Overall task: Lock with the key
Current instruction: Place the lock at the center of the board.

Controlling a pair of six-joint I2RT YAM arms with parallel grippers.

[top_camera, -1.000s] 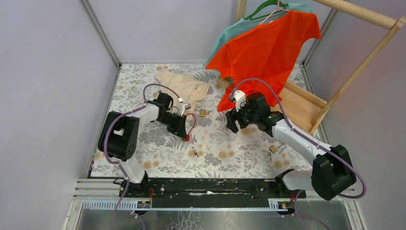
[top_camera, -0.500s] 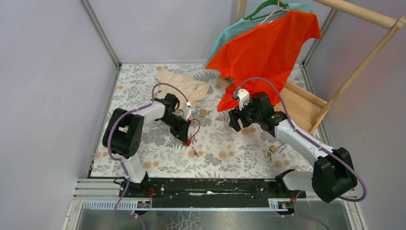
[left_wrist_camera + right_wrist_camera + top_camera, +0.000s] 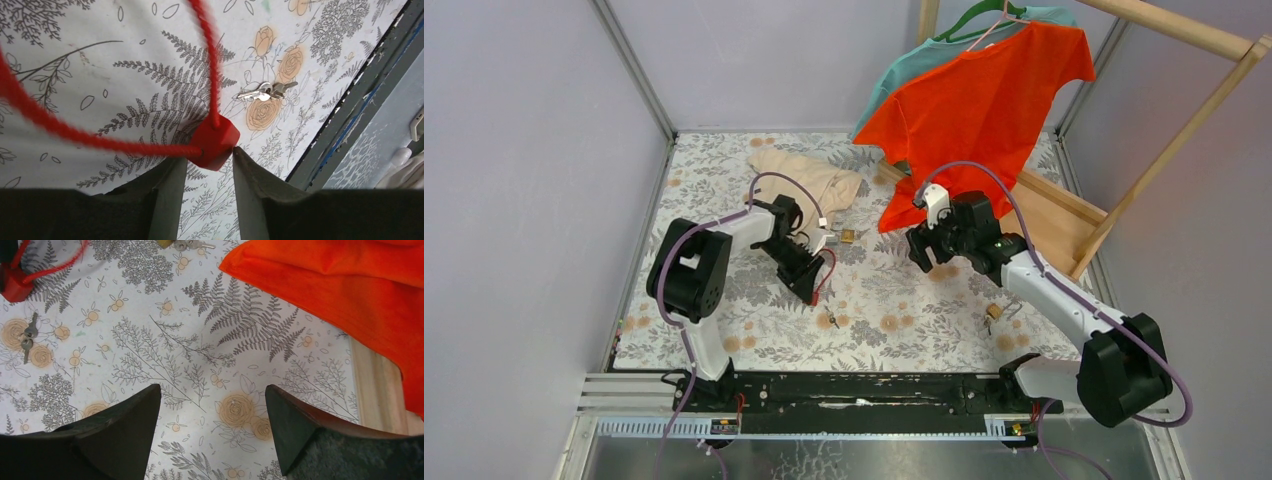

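Keys (image 3: 265,91) on counter (image 3: 125,60): just beyond red lock (image 3: 214,142) pinched by nearer left gripper (image 3: 209,157); right gripper (image 3: 212,400) spread, well apart.

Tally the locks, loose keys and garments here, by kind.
red cable lock: 1
brass padlocks: 2
loose key bunch: 1
garments: 3 (orange shirt, teal shirt, beige cloth)
Total: 7
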